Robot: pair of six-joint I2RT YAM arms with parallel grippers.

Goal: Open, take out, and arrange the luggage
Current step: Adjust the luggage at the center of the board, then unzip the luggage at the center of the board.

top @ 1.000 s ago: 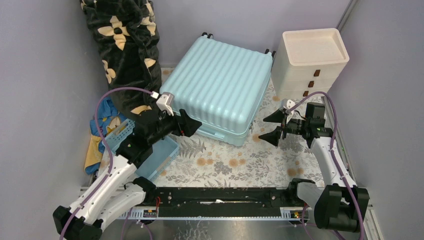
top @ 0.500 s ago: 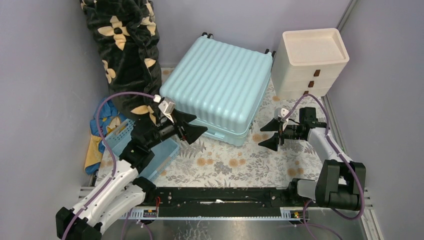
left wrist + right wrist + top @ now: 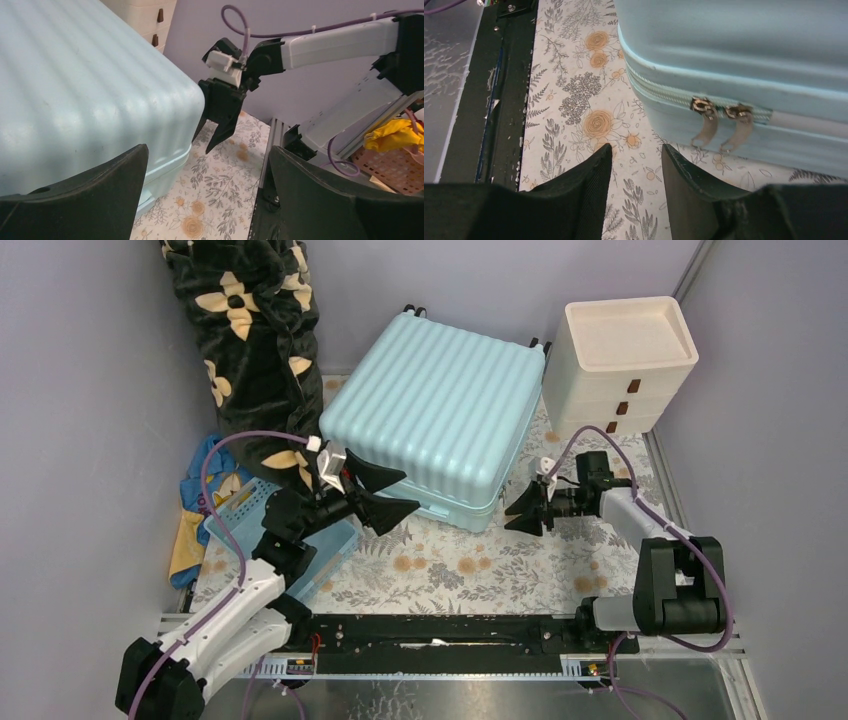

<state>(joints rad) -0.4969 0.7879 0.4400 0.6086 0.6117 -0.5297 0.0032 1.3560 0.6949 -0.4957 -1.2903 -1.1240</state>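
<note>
Black and spread wide with nothing between its fingers, the left gripper (image 3: 405,492) sat close against the seven o'clock edge of the luggage (image 3: 435,410). The case lay flat and shut on the floral cloth (image 3: 450,570), toward twelve o'clock of the table. At the case's five o'clock corner the right gripper (image 3: 636,147) hung low over the cloth, its jaws part-way apart and empty, facing the zip.

The step in hand looked to be the opening, not yet begun. Two metal zip pulls (image 3: 721,127) hung side by side on the closed seam, at that gripper's eleven o'clock. The next move probably called for lining up on one small tab, pinching it and running it along the seam while the left steadied the shell.

The shell was pale aqua, hard and ribbed, with small wheels (image 3: 411,310) at its far edge.
</note>
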